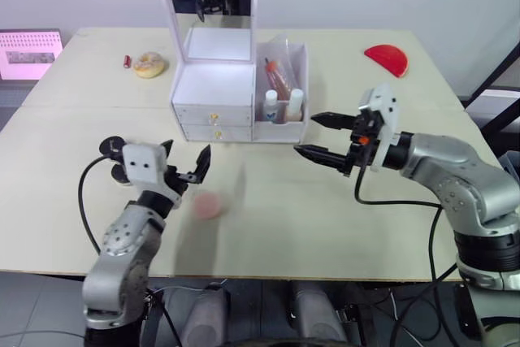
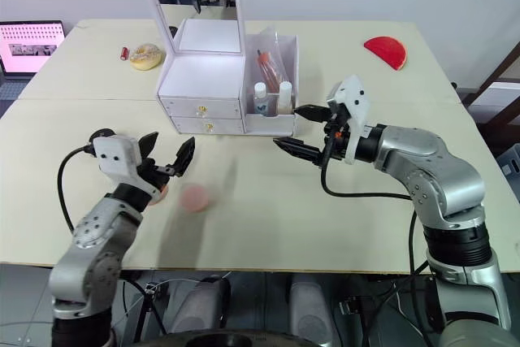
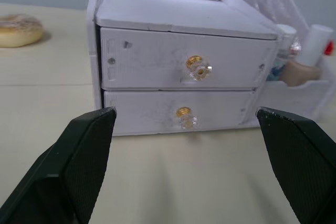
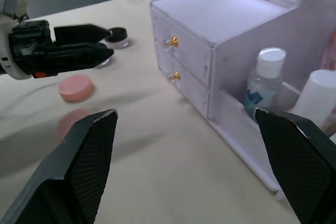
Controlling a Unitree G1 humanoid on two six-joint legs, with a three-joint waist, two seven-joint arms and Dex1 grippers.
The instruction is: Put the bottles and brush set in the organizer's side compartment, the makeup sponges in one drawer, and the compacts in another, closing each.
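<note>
— Two grippers hang over the table (image 1: 341, 225), both with fingers spread wide and nothing between them. What does the right wrist view add?

— A pink makeup sponge lying flat near the front edge, and a black jar (image 4: 116, 36) behind the left gripper (image 4: 79, 45). From the head, that sponge (image 1: 209, 206) sits just right of the left gripper (image 1: 188, 164); the jar (image 1: 112, 148) lies to the gripper's left.

— And the left wrist view?

— Both organizer (image 3: 186, 72) drawers shut, each with a gold knob, the upper knob (image 3: 198, 68) above the lower knob (image 3: 185, 117).

— Where are the bottles?

— Standing in the side compartment (image 1: 282, 87) on the organizer's right: a clear bottle (image 1: 270, 105) with a white cap, a white-topped bottle (image 1: 295, 104) beside it, and a clear bag holding red-brown things (image 1: 276, 77) behind them.

— How much room is there?

— Bare table runs from the organizer's front to the front edge, between the arms. A doughnut (image 1: 149, 64) and a small red item (image 1: 127, 61) lie toward the far left corner, a red half-round (image 1: 387, 58) toward the far right corner, all well apart from the arms.

— The arms' poses?

— The left forearm rises from the front-left edge, gripper pointing toward the drawers. The right arm bends in from the right edge, its gripper (image 1: 322, 137) held level, pointing left, just in front of the side compartment.
</note>
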